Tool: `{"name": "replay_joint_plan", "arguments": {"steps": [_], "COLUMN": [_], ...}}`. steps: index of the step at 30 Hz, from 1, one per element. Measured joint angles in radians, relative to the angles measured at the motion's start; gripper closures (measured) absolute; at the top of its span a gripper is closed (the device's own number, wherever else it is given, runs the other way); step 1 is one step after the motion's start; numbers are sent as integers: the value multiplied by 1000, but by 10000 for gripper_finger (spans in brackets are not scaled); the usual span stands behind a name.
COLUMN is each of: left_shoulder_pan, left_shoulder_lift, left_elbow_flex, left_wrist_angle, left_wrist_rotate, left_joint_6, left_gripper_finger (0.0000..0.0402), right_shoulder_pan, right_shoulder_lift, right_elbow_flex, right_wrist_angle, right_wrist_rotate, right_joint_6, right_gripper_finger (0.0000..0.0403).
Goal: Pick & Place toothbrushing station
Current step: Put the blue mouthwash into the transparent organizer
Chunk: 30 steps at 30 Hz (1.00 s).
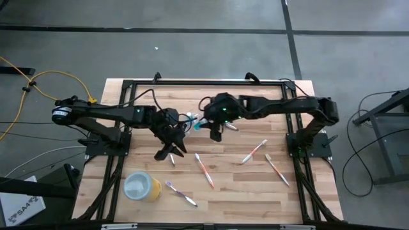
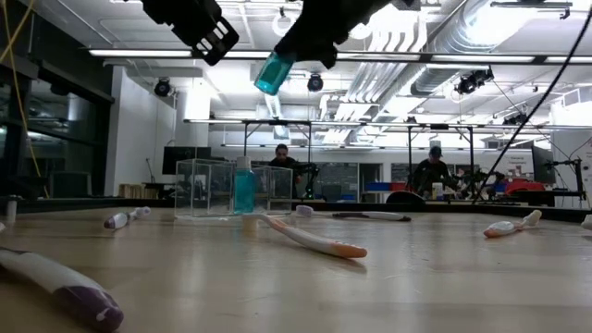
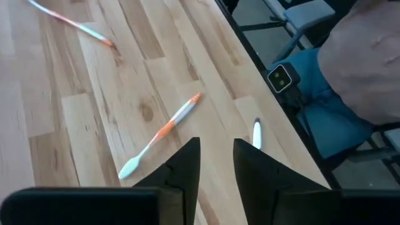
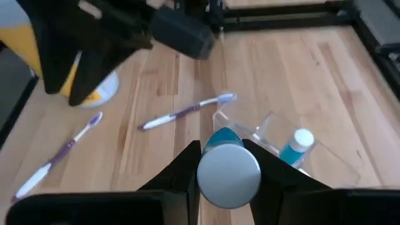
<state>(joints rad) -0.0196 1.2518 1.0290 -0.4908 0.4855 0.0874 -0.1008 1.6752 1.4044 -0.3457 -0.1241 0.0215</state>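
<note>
My right gripper [image 4: 229,164] is shut on a small blue tube [image 2: 273,73], held in the air above the clear plastic cup [image 2: 208,189] near the table's far middle. A second blue tube [image 4: 294,147] with a white cap stands in that cup. My left gripper [image 1: 171,151] is open and empty, just near and left of the cup. Its wrist view [image 3: 216,164] looks down on an orange-handled toothbrush [image 3: 161,135]. Other toothbrushes lie flat on the table: orange and white ones [image 1: 204,169] [image 1: 254,152] [image 1: 277,168] and a purple one [image 1: 181,193]. My right gripper pinches the blue tube's body [image 4: 220,135] between its two fingers, one on each side. The tube's round grey end [image 4: 229,175] faces the wrist camera. The fingers come from above, slanting down. The tube hangs tilted below them [image 2: 271,81], clear of the table and the cup.
A larger yellow cup [image 1: 142,186] with a pale top stands at the near left. The black frame [image 1: 204,83] runs along the table's far edge and sides. People sit in the room beyond the table [image 2: 282,159].
</note>
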Motion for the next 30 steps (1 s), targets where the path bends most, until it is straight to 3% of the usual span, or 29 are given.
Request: {"name": "replay_joint_plan", "arguments": {"steps": [5,13,23,30], "left_shoulder_pan": [-3,-34,-116,-164], "left_shoulder_lift": [0,-21,-32,-122], "left_elbow_flex": [0,1,1,-10], "left_wrist_angle": [-15,-137,-118,-73], "left_wrist_rotate": [-9,17,29,23], "left_joint_6": [-29,-42,-51,-32], "left_gripper_finger": [314,314,314,314], "right_shoulder_pan": [-20,-67,-83,-100], "right_shoulder_lift": [82,84,105,162], "right_elbow_flex": [100,103,102,105], "right_wrist_angle": [-97,-81,-62,34], "right_wrist_rotate": [41,38,14,-37], "right_joint_6": [-55,-55,-56,-75], "right_gripper_finger": [319,319,319,319]}}
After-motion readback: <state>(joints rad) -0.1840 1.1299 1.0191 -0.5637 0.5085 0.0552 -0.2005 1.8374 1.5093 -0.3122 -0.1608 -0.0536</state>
